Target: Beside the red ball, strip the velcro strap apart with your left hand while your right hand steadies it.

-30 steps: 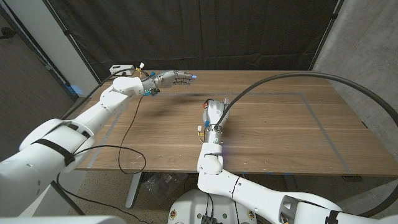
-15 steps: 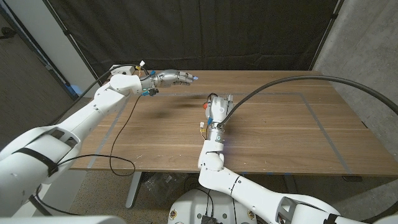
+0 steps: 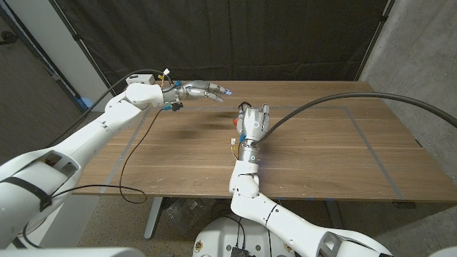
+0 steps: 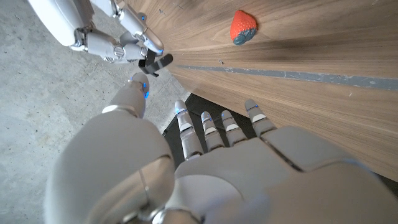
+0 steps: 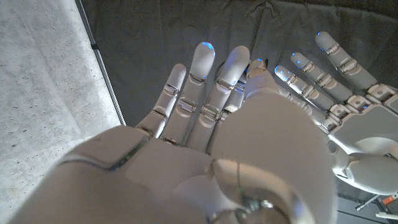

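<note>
Our left robot hand hangs above the far left part of the desk, its fingers held straight and slightly apart, with nothing in them. We see its thumb tip close under a small black velcro strap in the left wrist view, though we cannot tell whether the two touch. That strap sits at the fingertips of our right robot hand, which appears to pinch it between thumb and finger while raised off the desk near the middle. In the right wrist view the two hands come close together, fingers pointing much the same way. Beyond them the red ball, with a grey-blue patch at one end, lies on the wood, apart from both hands and from the strap. A dark curtain hangs behind the desk.
</note>
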Action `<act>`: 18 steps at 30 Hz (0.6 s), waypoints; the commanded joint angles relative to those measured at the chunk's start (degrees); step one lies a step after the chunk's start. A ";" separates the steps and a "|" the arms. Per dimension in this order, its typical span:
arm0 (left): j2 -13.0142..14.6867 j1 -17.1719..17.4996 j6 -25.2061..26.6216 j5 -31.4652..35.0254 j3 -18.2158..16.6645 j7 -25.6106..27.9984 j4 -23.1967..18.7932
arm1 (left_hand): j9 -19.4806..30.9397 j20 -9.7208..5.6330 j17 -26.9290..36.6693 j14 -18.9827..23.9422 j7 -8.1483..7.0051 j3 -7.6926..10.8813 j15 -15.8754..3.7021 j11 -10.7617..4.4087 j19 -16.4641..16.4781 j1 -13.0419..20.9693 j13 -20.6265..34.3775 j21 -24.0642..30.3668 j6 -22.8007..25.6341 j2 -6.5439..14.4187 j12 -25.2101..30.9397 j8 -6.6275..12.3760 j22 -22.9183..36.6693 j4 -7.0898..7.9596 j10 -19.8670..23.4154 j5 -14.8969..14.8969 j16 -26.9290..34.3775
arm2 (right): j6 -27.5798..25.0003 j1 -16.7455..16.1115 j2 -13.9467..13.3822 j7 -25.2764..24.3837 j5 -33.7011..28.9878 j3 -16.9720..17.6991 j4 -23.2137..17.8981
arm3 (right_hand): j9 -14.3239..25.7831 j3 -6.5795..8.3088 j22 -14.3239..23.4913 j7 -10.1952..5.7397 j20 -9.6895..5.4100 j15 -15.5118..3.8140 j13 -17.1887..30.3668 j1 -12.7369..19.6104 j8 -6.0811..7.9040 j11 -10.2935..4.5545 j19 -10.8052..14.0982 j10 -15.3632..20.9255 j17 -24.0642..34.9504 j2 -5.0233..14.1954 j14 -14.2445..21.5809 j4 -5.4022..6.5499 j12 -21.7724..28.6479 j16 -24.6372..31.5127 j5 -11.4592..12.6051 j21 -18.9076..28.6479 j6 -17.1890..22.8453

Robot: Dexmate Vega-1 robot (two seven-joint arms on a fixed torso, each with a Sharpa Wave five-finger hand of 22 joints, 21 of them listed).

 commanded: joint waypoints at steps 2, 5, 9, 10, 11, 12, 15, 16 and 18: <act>1.69 1.48 0.11 2.16 0.00 1.35 -4.67 | 0.16 -0.26 0.37 -0.44 -0.10 -0.33 -0.28 -0.54 0.15 0.90 0.21 0.19 0.36 -0.44 0.14 0.05 0.17 0.28 -0.34 0.58 0.04 | 13.39 -4.62 3.35 -0.16 -9.43 8.22 0.97 | 0.18 -0.53 0.02 -0.78 -2.97 -4.91 0.23 0.51 -0.36 -0.10 -0.29 0.50 0.23 0.32 0.31 0.04 -0.29 0.63 -0.15 1.05 1.36; 1.28 2.45 -0.26 1.96 -0.55 3.16 -5.01 | 0.27 -0.51 0.50 0.45 -0.07 -0.17 -0.69 -1.33 0.65 2.05 0.31 0.36 2.48 0.24 0.92 0.87 0.16 0.64 1.00 0.68 0.65 | 16.61 -6.20 4.74 -0.16 -13.09 10.68 1.06 | 0.19 -0.60 0.01 -0.74 -3.05 -4.91 0.37 0.55 -0.47 -0.08 -0.38 0.51 0.27 0.32 0.32 0.03 -0.27 0.67 -0.15 1.23 1.35; 0.86 2.83 -0.19 2.85 -0.52 4.79 -5.66 | 0.32 -0.42 0.53 1.22 -0.07 -0.29 -1.34 -1.84 1.41 2.74 0.38 0.66 4.36 0.34 1.47 1.57 0.16 0.83 2.16 0.65 1.01 | 19.34 -7.34 5.70 -0.16 -16.27 12.31 0.78 | 0.22 -0.80 -0.04 -0.67 -3.05 -4.90 0.62 0.66 -0.69 -0.15 -0.51 0.63 0.26 0.35 0.27 0.02 -0.27 0.69 -0.13 1.80 1.60; 0.67 2.93 -0.27 2.92 -0.53 5.15 -5.72 | 0.33 -0.50 0.54 1.39 -0.06 -0.31 -1.40 -1.87 1.44 2.80 0.38 0.67 4.60 0.36 1.51 1.65 0.16 0.86 2.26 0.64 1.08 | 19.60 -7.48 5.82 -0.16 -16.84 12.48 0.73 | 0.23 -0.87 -0.05 -0.69 -3.10 -4.90 0.64 0.67 -0.76 -0.10 -0.61 0.66 0.55 0.34 0.54 0.02 -0.30 0.99 -0.13 1.94 1.65; 0.44 2.93 -0.44 2.89 -0.49 5.25 -5.58 | 0.33 -0.52 0.55 1.48 -0.07 -0.35 -1.51 -1.87 1.65 2.90 0.40 0.75 4.94 0.38 1.66 1.77 0.17 0.90 2.62 0.64 1.13 | 20.33 -7.77 6.12 -0.16 -17.37 12.95 0.67 | 0.23 -0.91 -0.07 -0.66 -3.09 -4.91 0.68 0.69 -0.84 -0.11 -0.65 0.72 0.42 0.38 0.39 0.03 -0.30 0.85 -0.12 2.07 1.66; 0.20 2.97 -0.52 2.84 -0.47 5.42 -5.50 | 0.33 -0.61 0.56 1.75 -0.06 -0.41 -1.78 -1.98 1.94 3.03 0.42 0.87 5.41 0.39 1.91 1.94 0.17 0.97 3.21 0.62 1.24 | 20.81 -7.94 6.20 -0.16 -17.81 13.17 0.57 | 0.24 -0.94 -0.08 -0.65 -3.06 -4.91 0.74 0.69 -0.85 -0.07 -0.68 0.71 0.31 0.40 0.31 0.05 -0.30 0.75 -0.12 2.16 1.75; -0.41 3.05 -0.81 3.02 -0.35 6.08 -5.31 | 0.34 -0.72 0.57 2.12 -0.02 -0.54 -2.02 -1.90 2.06 3.23 0.46 0.92 6.28 0.35 2.07 2.26 0.18 1.04 3.60 0.59 1.39 | 20.74 -7.98 6.13 -0.16 -18.65 13.07 0.53 | 0.25 -1.09 -0.13 -0.61 -3.05 -4.91 0.68 0.72 -1.02 -0.09 -0.84 0.85 0.37 0.43 0.41 0.07 -0.41 0.85 -0.11 2.52 1.85; -0.54 3.01 -0.70 3.13 -0.24 6.16 -5.34 | 0.34 -0.71 0.59 2.34 -0.02 -0.62 -2.16 -2.09 2.19 3.35 0.48 0.97 6.87 0.34 2.24 2.47 0.18 1.11 4.05 0.57 1.48 | 20.67 -7.97 6.17 -0.16 -18.59 13.04 0.54 | 0.25 -1.12 -0.14 -0.62 -3.04 -4.91 0.75 0.73 -1.05 -0.07 -0.75 0.89 0.50 0.42 0.55 0.06 -0.38 0.99 -0.10 2.63 1.88; -0.79 2.67 -0.86 3.58 0.14 5.95 -5.21 | 0.33 -0.70 0.59 2.39 -0.02 -0.68 -2.22 -2.08 2.29 3.46 0.50 1.01 7.24 0.30 2.24 2.60 0.18 1.12 4.05 0.56 1.49 | 20.58 -7.65 5.71 -0.16 -17.81 12.51 0.44 | 0.26 -1.21 -0.18 -0.61 -3.04 -4.91 0.86 0.77 -1.14 -0.02 -0.85 0.95 0.43 0.41 0.43 0.05 -0.37 0.90 -0.09 2.85 1.99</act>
